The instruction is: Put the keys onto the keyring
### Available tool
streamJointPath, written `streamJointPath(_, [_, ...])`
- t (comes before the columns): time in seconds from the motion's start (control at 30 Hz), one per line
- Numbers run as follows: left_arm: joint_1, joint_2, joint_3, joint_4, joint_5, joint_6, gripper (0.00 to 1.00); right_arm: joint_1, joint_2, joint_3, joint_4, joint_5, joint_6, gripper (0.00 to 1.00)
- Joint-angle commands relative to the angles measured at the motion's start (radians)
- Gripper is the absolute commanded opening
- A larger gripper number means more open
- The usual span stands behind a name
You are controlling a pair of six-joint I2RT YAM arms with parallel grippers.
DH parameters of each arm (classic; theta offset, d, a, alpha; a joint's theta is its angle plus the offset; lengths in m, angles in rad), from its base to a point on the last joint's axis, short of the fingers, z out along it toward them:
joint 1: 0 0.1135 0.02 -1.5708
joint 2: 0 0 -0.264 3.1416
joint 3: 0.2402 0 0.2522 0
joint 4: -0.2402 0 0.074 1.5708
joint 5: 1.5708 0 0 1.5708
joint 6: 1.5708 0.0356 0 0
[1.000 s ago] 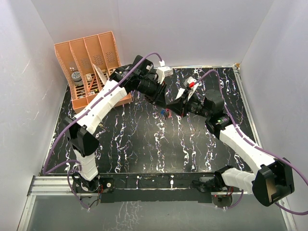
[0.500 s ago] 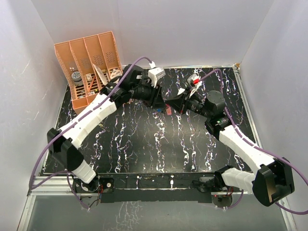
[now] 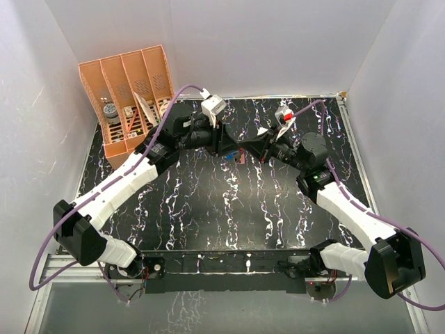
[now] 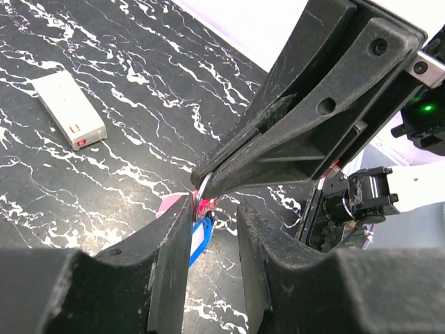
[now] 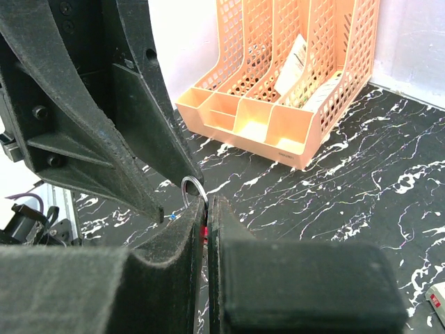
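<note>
One keyring [image 5: 192, 188] is held off the table [image 3: 208, 209], to the right of the orange file organiser [image 3: 128, 97] and well apart from it in the top view. Its thin silver ring stands clear just beyond the fingertips of the right gripper [image 5: 207, 209]. The right gripper's fingers are pressed together on the keyring. A strip of the pink-red strap shows in the slit between them and also beneath the tips in the left wrist view.

The left gripper [image 4: 212, 223] meets the right gripper head-on from the organiser side. Its fingers stand apart, one on each side of the ring, with their tips just short of it. The blue-headed key [image 4: 200, 240] hangs below the grippers' fingertips, beside the pink-red strap. The dark-headed key cannot be made out in any view.

A small white box [image 4: 69, 110] lies flat on the table, well apart from the organiser. The organiser stands at the far left corner of the table, with papers and small items in its slots.
</note>
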Motion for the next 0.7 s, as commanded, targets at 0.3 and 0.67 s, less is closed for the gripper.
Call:
streamJointPath(0.3, [-0.008, -0.042, -0.032, 0.143, 0.021, -0.037, 0.07, 0.003, -0.027, -0.004, 0.065, 0.028, 0.011, 0.00])
streamJointPath(0.67, [-0.008, -0.061, -0.061, 0.159, 0.038, -0.054, 0.13, 0.003, -0.030, 0.002, 0.072, 0.043, 0.022, 0.00])
